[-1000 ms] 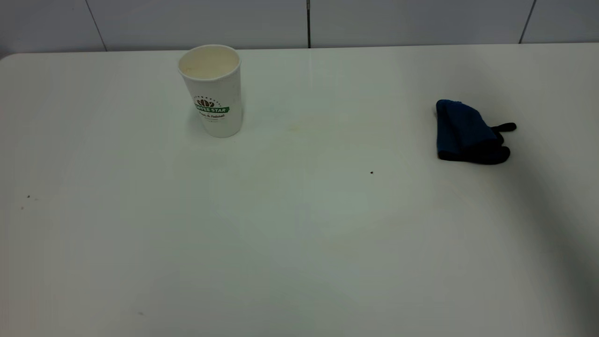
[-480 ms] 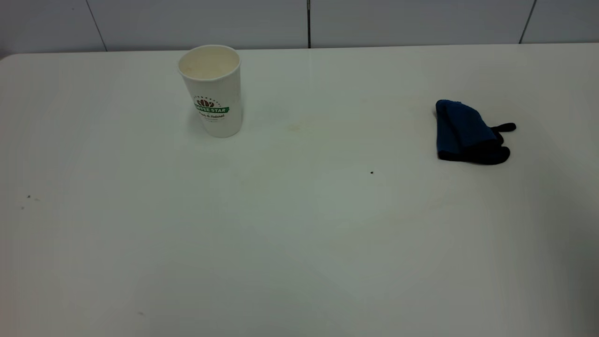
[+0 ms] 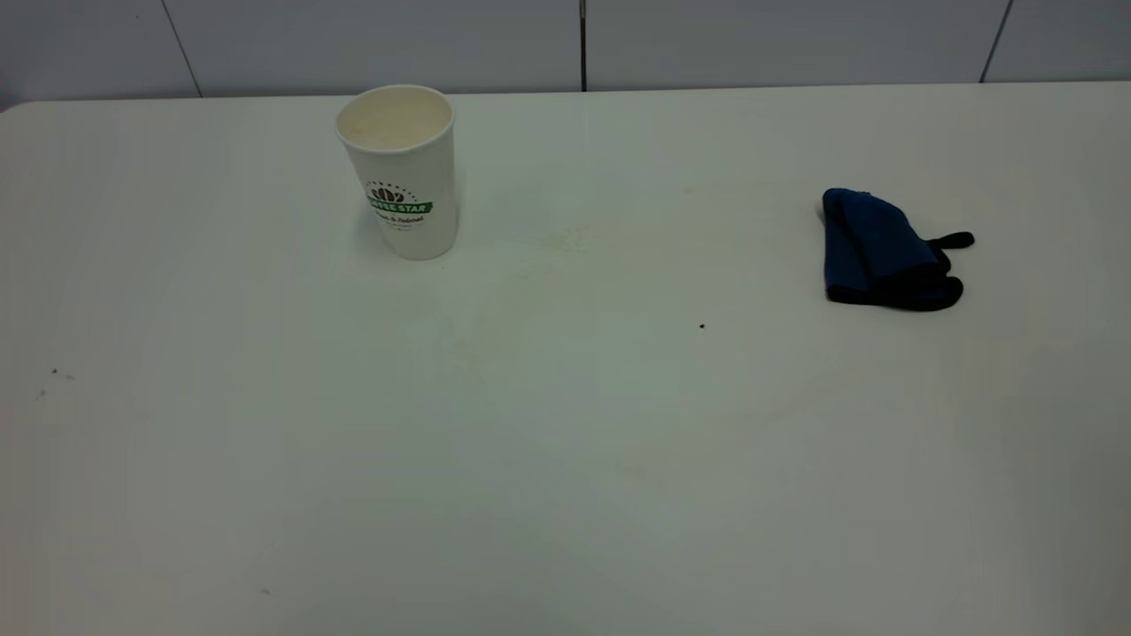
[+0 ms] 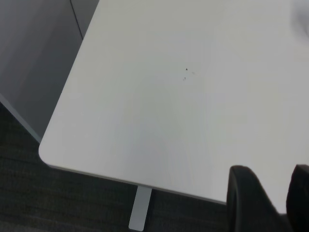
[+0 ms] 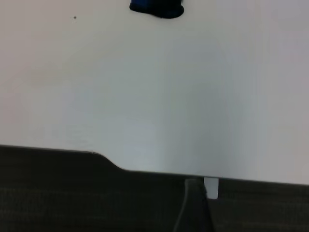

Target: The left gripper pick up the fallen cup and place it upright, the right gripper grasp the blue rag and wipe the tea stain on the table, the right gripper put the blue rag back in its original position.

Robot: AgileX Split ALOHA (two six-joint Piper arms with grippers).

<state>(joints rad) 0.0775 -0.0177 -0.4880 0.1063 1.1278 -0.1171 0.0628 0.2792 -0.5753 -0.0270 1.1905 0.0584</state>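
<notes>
The cup [image 3: 402, 172] stands upright at the back left of the table [image 3: 618, 495], mouth up and logo facing the camera. The blue rag [image 3: 879, 249] lies folded at the right; its near edge also shows in the right wrist view [image 5: 157, 7]. A faint light-brown trace of the tea stain [image 3: 565, 237] shows on the table right of the cup. Neither arm shows in the exterior view. My left gripper [image 4: 273, 193] is open and empty above the table's near left edge. A dark part of my right gripper [image 5: 193, 208] shows off the table's near edge, far from the rag.
A tiny black speck [image 3: 702, 325] lies mid-table and a few specks [image 3: 53, 372] lie at the left. A tiled wall runs behind the table. The left wrist view shows the table's rounded corner [image 4: 48, 150], a table leg [image 4: 140, 208] and dark floor.
The dark shadow over the table's right side has drawn off to the right and faded. The cup and the blue rag have not moved.
</notes>
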